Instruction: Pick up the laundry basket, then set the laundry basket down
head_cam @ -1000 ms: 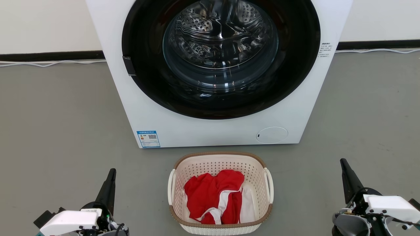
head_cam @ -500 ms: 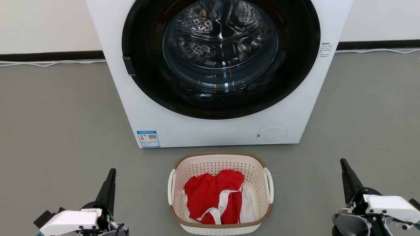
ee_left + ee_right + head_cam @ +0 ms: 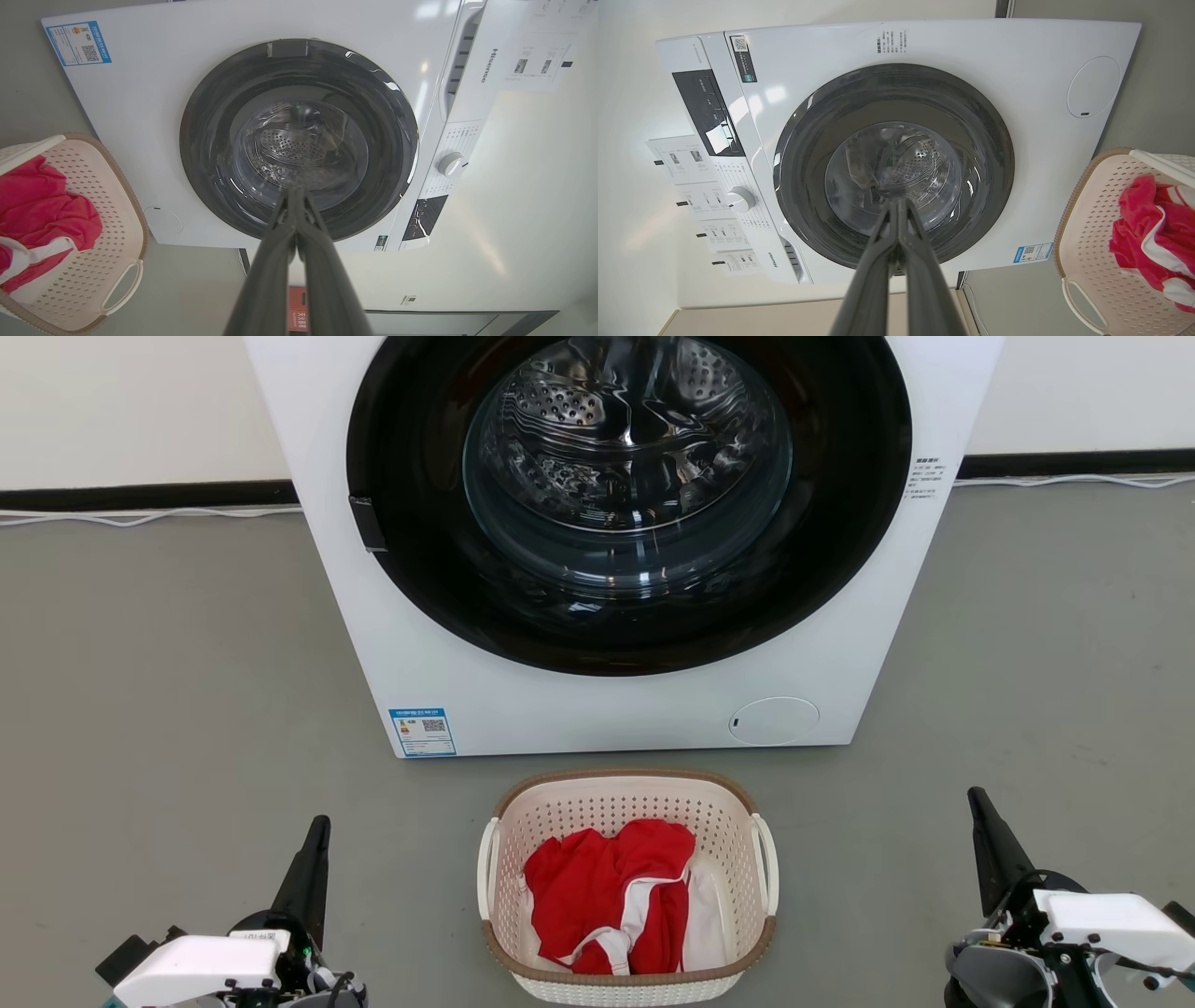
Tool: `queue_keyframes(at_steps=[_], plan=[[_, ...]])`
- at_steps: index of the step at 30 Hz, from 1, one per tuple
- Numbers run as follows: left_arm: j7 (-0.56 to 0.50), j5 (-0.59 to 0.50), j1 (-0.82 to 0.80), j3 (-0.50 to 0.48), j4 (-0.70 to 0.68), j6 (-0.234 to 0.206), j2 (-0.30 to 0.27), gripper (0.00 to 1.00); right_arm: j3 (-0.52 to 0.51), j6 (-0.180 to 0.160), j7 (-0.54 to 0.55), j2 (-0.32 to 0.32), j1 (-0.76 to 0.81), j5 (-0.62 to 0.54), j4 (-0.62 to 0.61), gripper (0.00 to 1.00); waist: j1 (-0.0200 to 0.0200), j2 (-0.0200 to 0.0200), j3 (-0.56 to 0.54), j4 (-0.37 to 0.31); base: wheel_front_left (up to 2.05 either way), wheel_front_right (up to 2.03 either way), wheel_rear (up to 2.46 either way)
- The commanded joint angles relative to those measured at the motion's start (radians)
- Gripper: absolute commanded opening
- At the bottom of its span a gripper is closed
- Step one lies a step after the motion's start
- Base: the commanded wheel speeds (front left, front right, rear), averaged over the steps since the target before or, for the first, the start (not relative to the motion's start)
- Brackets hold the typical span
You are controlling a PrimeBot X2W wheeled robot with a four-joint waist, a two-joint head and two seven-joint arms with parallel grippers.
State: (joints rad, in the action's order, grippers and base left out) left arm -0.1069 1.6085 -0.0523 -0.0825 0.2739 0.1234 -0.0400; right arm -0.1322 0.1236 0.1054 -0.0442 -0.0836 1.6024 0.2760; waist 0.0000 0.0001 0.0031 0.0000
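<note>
Sitting on the floor (image 3: 168,691) between my clenched, empty left gripper (image 3: 320,825) and right gripper (image 3: 977,797), the laundry basket (image 3: 616,807) looks light and stiff; I'd take its side handles (image 3: 486,868).

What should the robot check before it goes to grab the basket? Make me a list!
1. The laundry basket stands upright on the floor: ok.
2. Its white side handles are free, nothing covering them: ok.
3. The red clothes are all inside the basket: ok.
4. The left hand is open to grab: not ok, it's shut and empty.
5. The right hand is open to grab: not ok, shut and empty too.
6. There is a gap between the basket and the washing machine: ok.
</note>
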Motion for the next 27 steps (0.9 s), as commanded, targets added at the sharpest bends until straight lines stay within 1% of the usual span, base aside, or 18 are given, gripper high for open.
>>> queue_keyframes(at_steps=[1,27], plan=[[-0.006,0.000,-0.056,-0.031,-0.029,0.007,-0.010,0.00,0.019,0.007,0.008,-0.006,-0.024,0.007,-0.031,0.00,0.0000,-0.0001,0.000,0.000,0.00,0.00,0.00],[-0.006,0.000,-0.056,-0.031,-0.029,0.007,-0.010,0.00,0.019,0.007,0.008,-0.006,-0.024,0.007,-0.031,0.00,0.0000,-0.0001,0.000,0.000,0.00,0.00,0.00]])
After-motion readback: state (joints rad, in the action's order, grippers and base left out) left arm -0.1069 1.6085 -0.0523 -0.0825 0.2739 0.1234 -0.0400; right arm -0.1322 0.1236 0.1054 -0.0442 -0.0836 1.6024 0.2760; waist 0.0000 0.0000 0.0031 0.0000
